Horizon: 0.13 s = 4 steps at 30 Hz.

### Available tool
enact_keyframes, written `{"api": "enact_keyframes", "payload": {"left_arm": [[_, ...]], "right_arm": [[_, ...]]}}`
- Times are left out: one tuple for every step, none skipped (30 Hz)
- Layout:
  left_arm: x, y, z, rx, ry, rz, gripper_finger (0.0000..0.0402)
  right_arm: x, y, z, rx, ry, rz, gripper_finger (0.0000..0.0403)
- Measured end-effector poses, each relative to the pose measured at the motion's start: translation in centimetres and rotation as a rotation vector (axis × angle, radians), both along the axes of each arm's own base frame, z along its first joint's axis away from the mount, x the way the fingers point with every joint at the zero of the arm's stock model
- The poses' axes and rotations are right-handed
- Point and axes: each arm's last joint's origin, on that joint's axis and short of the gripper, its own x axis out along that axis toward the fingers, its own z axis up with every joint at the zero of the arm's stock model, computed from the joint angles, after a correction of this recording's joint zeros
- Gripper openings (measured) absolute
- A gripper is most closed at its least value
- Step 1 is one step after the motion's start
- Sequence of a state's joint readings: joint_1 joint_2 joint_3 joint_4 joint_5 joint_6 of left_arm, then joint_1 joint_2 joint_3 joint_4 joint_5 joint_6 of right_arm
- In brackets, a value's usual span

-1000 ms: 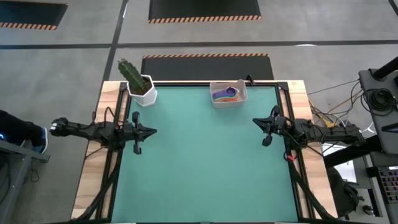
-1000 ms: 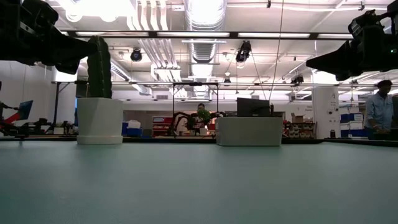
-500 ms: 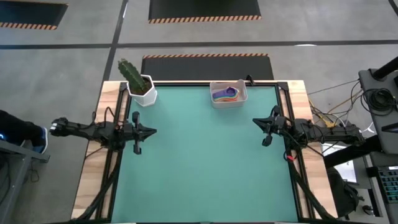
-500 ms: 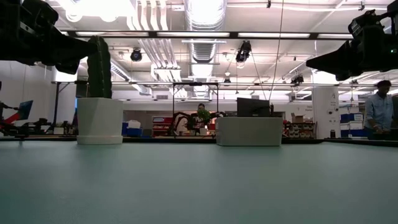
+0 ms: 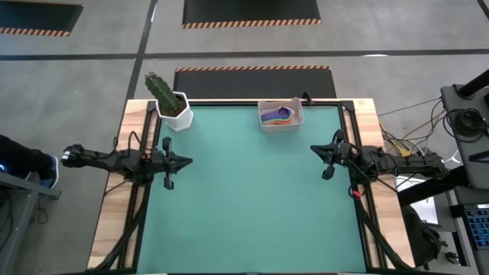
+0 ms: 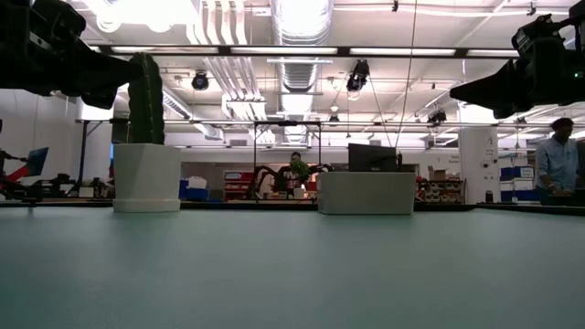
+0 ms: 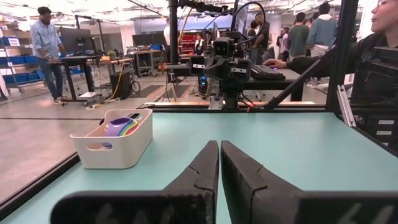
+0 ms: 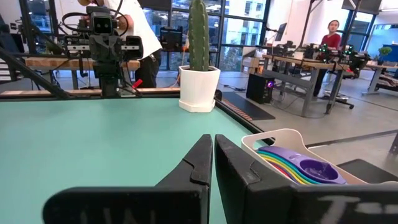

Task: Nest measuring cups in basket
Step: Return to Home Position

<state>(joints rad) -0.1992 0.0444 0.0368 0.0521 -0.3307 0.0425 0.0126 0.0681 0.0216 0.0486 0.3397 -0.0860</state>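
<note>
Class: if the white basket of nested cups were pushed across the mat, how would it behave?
The basket looks low and wide, so it would probably slide, not tip. Thin plastic walls and small nested cups suggest it is light. Left hand and right hand wait at the sides of the table.

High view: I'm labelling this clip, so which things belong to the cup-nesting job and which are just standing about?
Job: measuring cups, nested in the basket; left gripper and right gripper, both shut, empty, at opposite sides of the table.
Standing about: cactus in its white pot, at the far left corner.
</note>
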Motion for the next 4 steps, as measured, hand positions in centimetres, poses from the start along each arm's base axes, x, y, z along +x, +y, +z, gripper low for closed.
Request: {"api": "enact_keyframes", "payload": {"left_arm": [[0.00,0.00,0.00,0.000,0.000,0.000,0.0000],[0.00,0.00,0.00,0.000,0.000,0.000,0.0000],[0.00,0.00,0.00,0.000,0.000,0.000,0.0000],[0.00,0.00,0.00,0.000,0.000,0.000,0.0000]], "right_arm": [[0.00,0.00,0.00,0.000,0.000,0.000,0.0009],[0.00,0.00,0.00,0.000,0.000,0.000,0.0009],[0.00,0.00,0.00,0.000,0.000,0.000,0.0009],[0.00,0.00,0.00,0.000,0.000,0.000,0.0009]]}}
